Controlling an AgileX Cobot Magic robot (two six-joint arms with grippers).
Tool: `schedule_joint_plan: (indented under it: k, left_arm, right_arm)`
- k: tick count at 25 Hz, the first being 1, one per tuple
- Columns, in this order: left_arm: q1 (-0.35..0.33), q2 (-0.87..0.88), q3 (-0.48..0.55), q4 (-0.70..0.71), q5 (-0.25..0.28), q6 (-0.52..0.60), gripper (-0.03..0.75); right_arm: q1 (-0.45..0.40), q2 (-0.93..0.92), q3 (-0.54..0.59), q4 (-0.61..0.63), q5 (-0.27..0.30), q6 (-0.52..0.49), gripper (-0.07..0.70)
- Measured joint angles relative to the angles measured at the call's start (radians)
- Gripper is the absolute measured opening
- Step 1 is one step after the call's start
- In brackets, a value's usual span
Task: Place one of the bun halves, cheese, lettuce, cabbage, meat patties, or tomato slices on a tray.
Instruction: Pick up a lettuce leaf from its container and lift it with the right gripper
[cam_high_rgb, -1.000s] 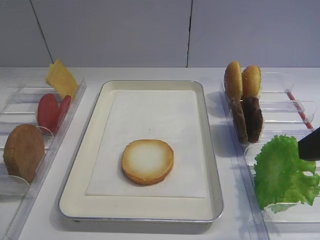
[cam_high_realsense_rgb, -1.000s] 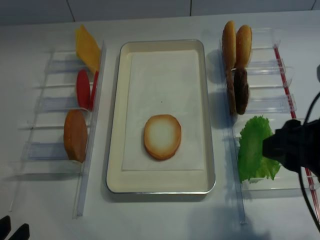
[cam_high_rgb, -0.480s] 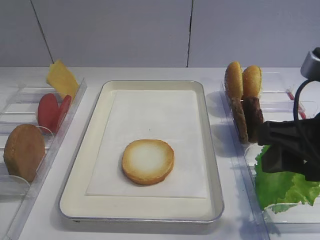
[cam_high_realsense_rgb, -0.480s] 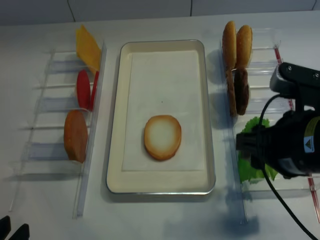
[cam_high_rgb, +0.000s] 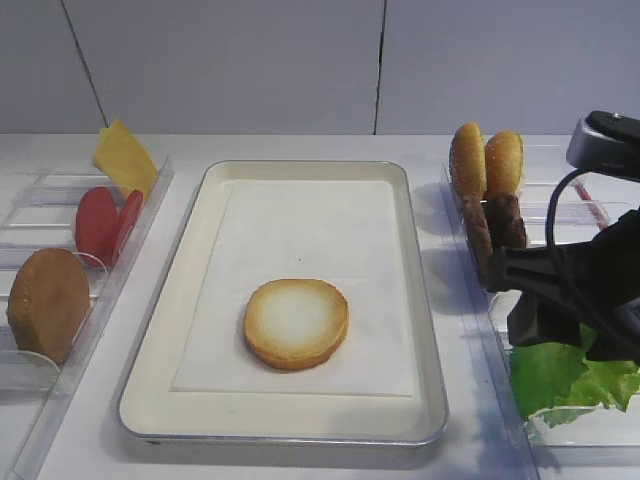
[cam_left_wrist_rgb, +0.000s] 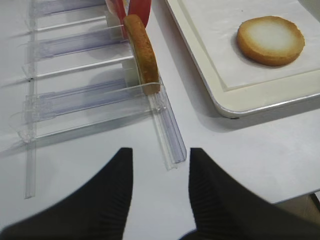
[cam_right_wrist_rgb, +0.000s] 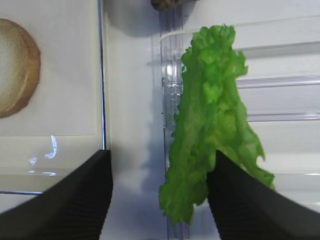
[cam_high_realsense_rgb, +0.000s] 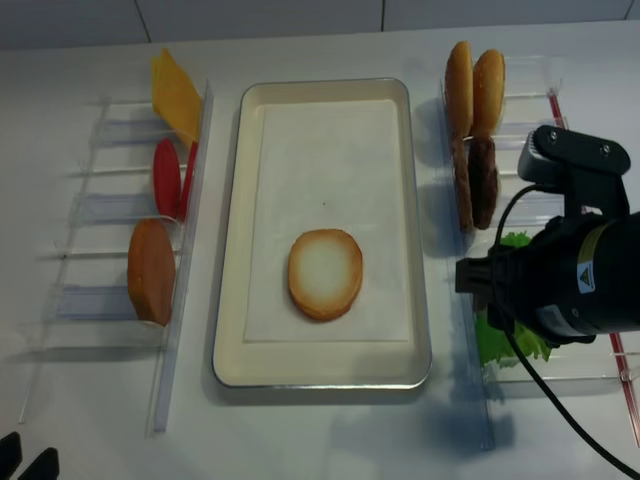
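One toasted bun half (cam_high_rgb: 296, 322) lies face up on the paper in the silver tray (cam_high_rgb: 428, 330). A big ruffled green leaf (cam_right_wrist_rgb: 212, 120), wider than a bun, stands in the right holder; it looks like the lettuce. No cabbage is in view. My right gripper (cam_right_wrist_rgb: 161, 165) is open right above the leaf. The leaf's lower edge sits between the jaws, against the right finger (cam_right_wrist_rgb: 240, 200). In the high view the right arm (cam_high_rgb: 575, 290) covers the top of the leaf (cam_high_rgb: 565, 375). My left gripper (cam_left_wrist_rgb: 160, 165) hangs open over bare table.
The left clear holder (cam_high_rgb: 120, 270) carries the cheese (cam_high_rgb: 124, 157), tomato slices (cam_high_rgb: 100, 222) and a bun half (cam_high_rgb: 46, 303). Behind the leaf in the right holder stand two bun halves (cam_high_rgb: 485, 160) and the meat patties (cam_high_rgb: 495, 235). The holder's rail (cam_right_wrist_rgb: 167, 100) runs between tray and leaf.
My right arm has come in from the right edge and moved left over the green leaf, with its jaws a little narrower. Nothing else has moved.
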Motion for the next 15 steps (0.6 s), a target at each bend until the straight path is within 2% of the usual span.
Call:
schedule_joint_plan:
  k: [15]
  left_arm:
    - [0.0, 0.0, 0.0, 0.0, 0.0, 0.0, 0.251]
  right_arm:
    - [0.0, 0.002, -0.002, -0.042, -0.002, 0.036, 0.427]
